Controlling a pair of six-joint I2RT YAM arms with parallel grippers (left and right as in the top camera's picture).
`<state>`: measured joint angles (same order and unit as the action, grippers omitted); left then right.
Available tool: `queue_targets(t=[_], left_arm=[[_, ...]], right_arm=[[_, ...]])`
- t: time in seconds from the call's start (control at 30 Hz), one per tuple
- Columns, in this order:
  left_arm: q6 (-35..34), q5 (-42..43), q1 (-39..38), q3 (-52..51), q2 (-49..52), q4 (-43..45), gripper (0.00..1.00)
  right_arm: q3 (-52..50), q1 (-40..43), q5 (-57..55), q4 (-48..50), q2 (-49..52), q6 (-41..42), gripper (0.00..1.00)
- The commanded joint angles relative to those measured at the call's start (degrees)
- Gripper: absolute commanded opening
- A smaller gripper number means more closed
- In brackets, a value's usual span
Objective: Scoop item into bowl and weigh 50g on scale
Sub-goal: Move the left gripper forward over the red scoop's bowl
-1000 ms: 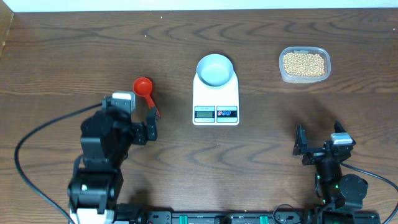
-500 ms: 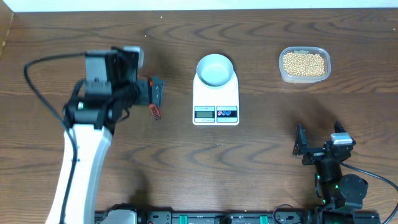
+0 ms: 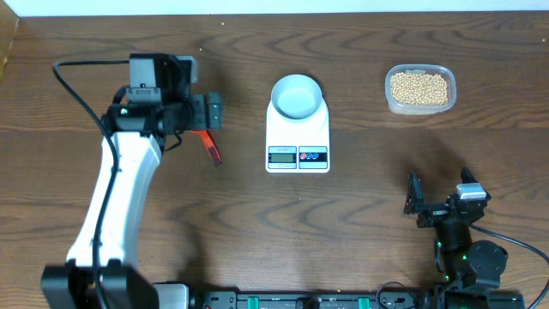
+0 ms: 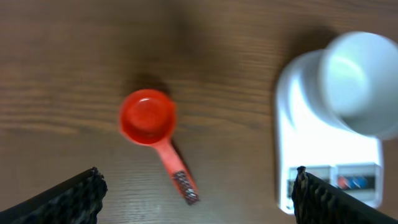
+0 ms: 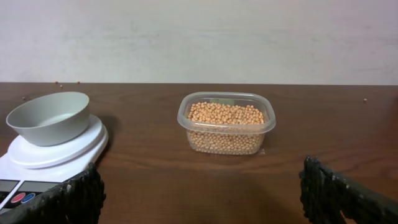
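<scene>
dark wood table (image 3: 360,206). left gripper (image 4: 196,190) hangs wide open, empty, over the red scoop (image 4: 152,124), handle slanting toward the scale's (image 3: 298,137) near end. bowl (image 3: 296,94) sits empty on the scale; beans (image 3: 419,87) lie far right, nearer the open, empty right gripper (image 5: 199,186).

I see a dark brown table (image 3: 360,215) with wavy wood grain. The scoop (image 4: 148,117) is orange-red, its handle tip dark and speckled. The scale (image 3: 283,137) is white, with a grey display (image 3: 281,155), a red button (image 5: 17,198) and a blue button (image 5: 28,197). The bowl (image 3: 296,96) reads pale bluish-white. The beans (image 3: 419,87) are tan-yellow in a clear tub (image 5: 268,127). My left gripper (image 4: 198,186) has black ribbed fingers (image 4: 74,196).
</scene>
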<state>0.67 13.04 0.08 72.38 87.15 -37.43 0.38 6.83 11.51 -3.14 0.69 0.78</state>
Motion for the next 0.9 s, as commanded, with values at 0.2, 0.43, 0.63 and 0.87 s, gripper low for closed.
queue_targets(t=[0.2, 0.43, 0.63, 0.87], left_arm=[[-3.6, -2.4, 6.9, 1.0, 10.8, 3.4, 0.96], [-5.0, -2.4, 7.4, 1.0, 17.1, 7.2, 0.86], [-7.0, -2.4, 7.3, 1.0, 20.4, 10.0, 0.7], [-9.9, -2.4, 7.3, 1.0, 22.8, 11.7, 0.59]], right_arm=[[-0.1, -0.5, -0.4, -0.3, -0.4, -0.6, 0.99], [-0.1, -0.5, -0.4, -0.3, -0.4, -0.6, 0.99], [-0.1, -0.5, -0.4, -0.3, -0.4, -0.7, 0.99], [-0.1, -0.5, -0.4, -0.3, -0.4, -0.6, 0.99]])
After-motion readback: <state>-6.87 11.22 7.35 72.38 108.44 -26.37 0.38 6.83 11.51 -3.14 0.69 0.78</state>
